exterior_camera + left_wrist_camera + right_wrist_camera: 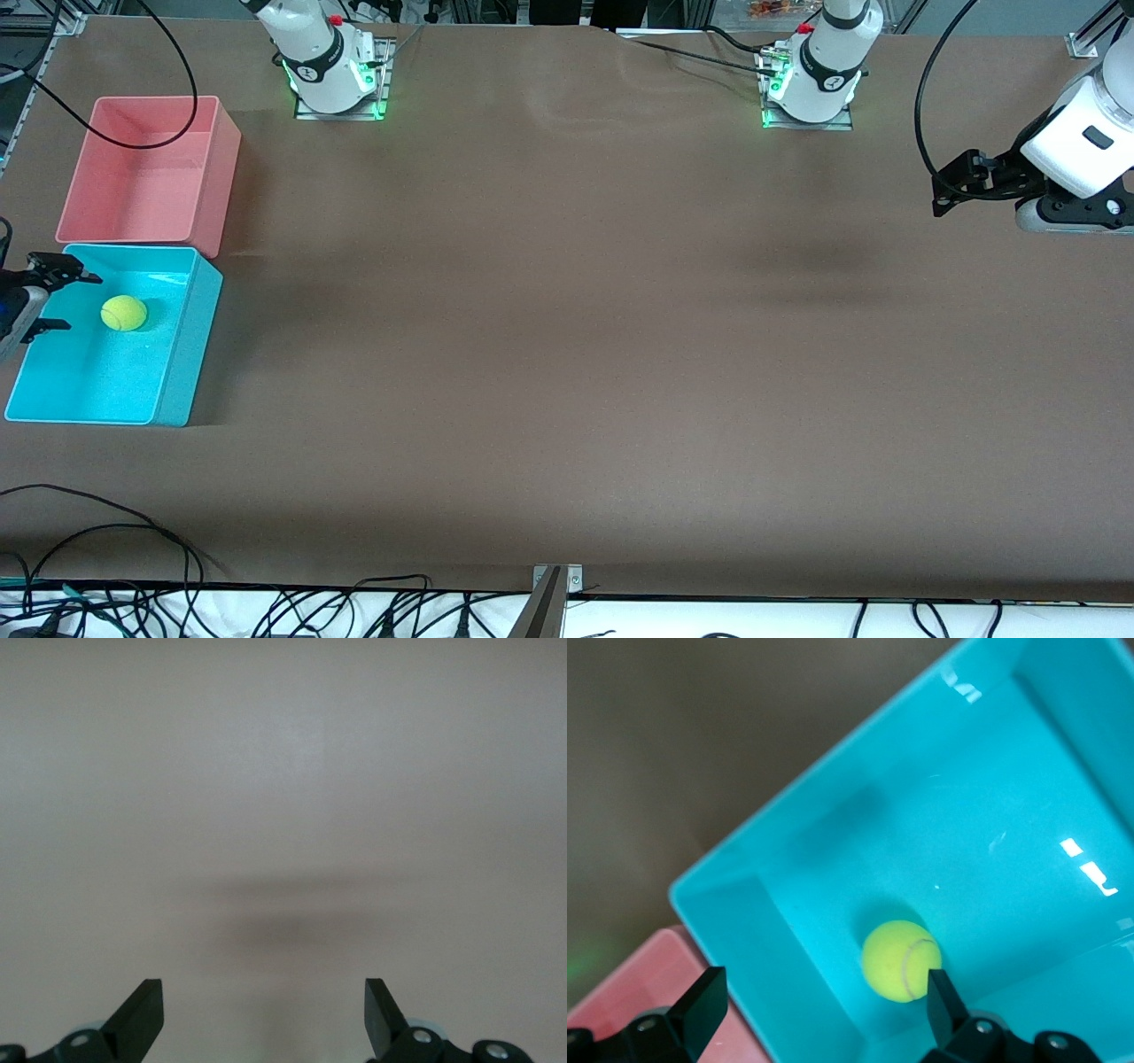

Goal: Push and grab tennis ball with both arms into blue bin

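Observation:
The tennis ball (123, 313) lies on the floor of the blue bin (190, 354), near the wall that faces the pink bin. My right gripper (81, 302) hangs over the bin's outer end wall, open, with nothing held. In the right wrist view the tennis ball (901, 960) rests inside the blue bin (806, 850), below the open right gripper (824, 992) and close to one fingertip (939, 992). My left gripper (939, 195) hovers over the bare table at the left arm's end, open and empty. The left wrist view shows the left gripper (264, 997) above plain table.
A pink bin (142, 168) stands touching the blue bin, farther from the front camera; a black cable (151, 133) droops over it. Both arm bases (337, 71) (811, 80) stand along the table's top edge. Loose cables (133, 532) lie at the near edge. Brown table (567, 337) spreads between.

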Available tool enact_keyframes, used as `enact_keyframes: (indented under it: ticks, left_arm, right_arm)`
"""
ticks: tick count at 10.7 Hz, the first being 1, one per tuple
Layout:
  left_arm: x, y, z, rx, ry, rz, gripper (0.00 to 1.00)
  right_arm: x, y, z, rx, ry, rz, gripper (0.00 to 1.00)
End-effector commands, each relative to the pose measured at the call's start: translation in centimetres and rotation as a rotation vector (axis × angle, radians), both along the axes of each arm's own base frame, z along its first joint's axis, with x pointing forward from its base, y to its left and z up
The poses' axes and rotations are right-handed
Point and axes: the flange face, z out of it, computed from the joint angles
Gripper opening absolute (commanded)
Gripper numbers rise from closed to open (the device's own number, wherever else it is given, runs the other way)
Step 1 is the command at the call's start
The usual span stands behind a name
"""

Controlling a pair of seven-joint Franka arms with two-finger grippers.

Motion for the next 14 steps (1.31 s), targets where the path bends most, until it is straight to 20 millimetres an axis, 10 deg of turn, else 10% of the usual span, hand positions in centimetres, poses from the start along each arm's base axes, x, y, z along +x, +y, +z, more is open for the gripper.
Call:
enact_keyframes:
  ticks: [1, 4, 10, 14]
  left_arm:
    - [0.1, -0.1, 0.5, -0.014, 0.005, 0.012, 1.0]
    - [0.1, -0.4, 0.6, -0.014, 0.003, 0.006, 1.0]
    - [0.1, -0.3, 0.5, -0.014, 0.005, 0.007, 1.0]
    - [0.1, -0.5, 0.5, -0.014, 0.005, 0.002, 1.0]
  right_arm:
    - [0.3, 4.3, 6.9, -0.027, 0.024, -0.028, 1.0]
    - [0.3, 6.1, 11.0, -0.027, 0.044, -0.034, 1.0]
    - [-0.9, 16.7, 24.8, -0.132, 0.013, -0.266, 1.0]
    - [-3.8, 21.3, 25.2, -0.228, 0.041, -0.656, 1.0]
